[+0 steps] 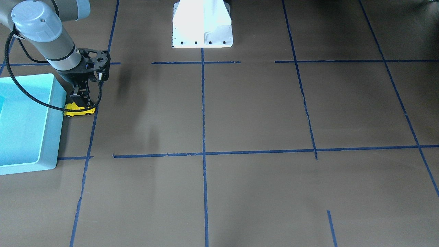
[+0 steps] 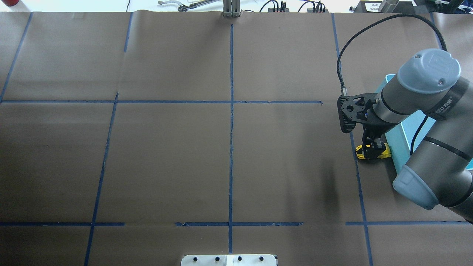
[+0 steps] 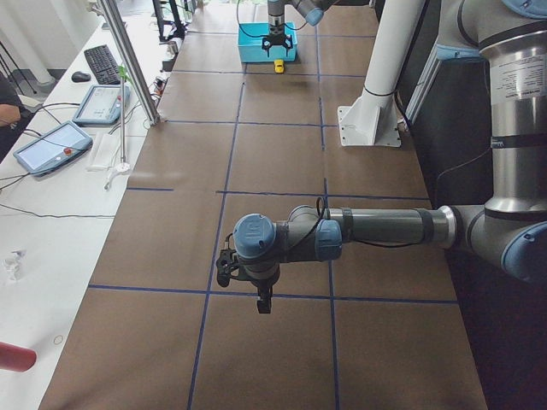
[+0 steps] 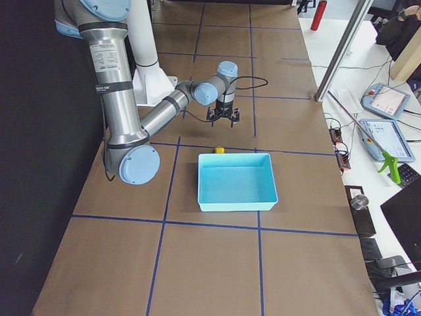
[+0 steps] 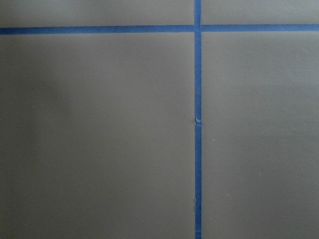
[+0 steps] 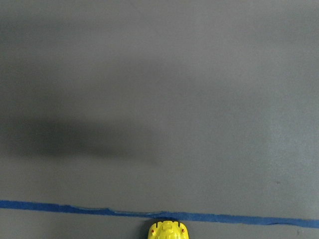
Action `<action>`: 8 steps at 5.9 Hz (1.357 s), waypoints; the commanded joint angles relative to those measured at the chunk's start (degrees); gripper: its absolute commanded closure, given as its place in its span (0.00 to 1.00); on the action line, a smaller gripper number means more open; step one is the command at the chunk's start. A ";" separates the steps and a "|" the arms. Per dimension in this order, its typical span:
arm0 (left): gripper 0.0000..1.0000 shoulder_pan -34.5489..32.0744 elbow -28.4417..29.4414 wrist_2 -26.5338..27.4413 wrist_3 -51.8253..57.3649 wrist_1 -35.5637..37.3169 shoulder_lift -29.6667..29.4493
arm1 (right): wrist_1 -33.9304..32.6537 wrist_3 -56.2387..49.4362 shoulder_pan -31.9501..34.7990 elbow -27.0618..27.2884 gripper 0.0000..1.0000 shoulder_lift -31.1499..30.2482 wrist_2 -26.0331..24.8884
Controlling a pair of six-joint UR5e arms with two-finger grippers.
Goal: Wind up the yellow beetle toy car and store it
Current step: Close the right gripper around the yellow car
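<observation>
The right hand (image 1: 81, 100) hangs low over the yellow beetle toy car (image 1: 79, 110), fingers spread and holding nothing. The car stands on its wheels on the worktop (image 1: 240, 109), just beside the outer wall of the turquoise bin (image 4: 235, 205). The bin is empty, so storing is still to do. Nothing shows whether the car has been wound. The left hand (image 3: 261, 301) hovers well apart, and I cannot tell how it is set.

Tiny yellow beetle toy car (image 1: 79, 110) upright, beside turquoise bin (image 1: 51, 137).
</observation>
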 commanded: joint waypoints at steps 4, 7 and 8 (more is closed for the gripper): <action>0.00 -0.01 0.18 -0.14 0.09 -0.01 0.10 | 7.74 -3.42 -0.56 -7.64 0.00 -3.86 -1.77; 0.00 -0.01 0.18 -0.14 0.18 -0.53 0.01 | 9.72 -3.60 -0.56 -9.00 0.00 -4.57 -2.11; 0.00 -0.01 0.27 -0.14 0.18 -0.53 0.10 | 9.72 -3.60 -1.25 -9.17 0.00 -5.27 -2.29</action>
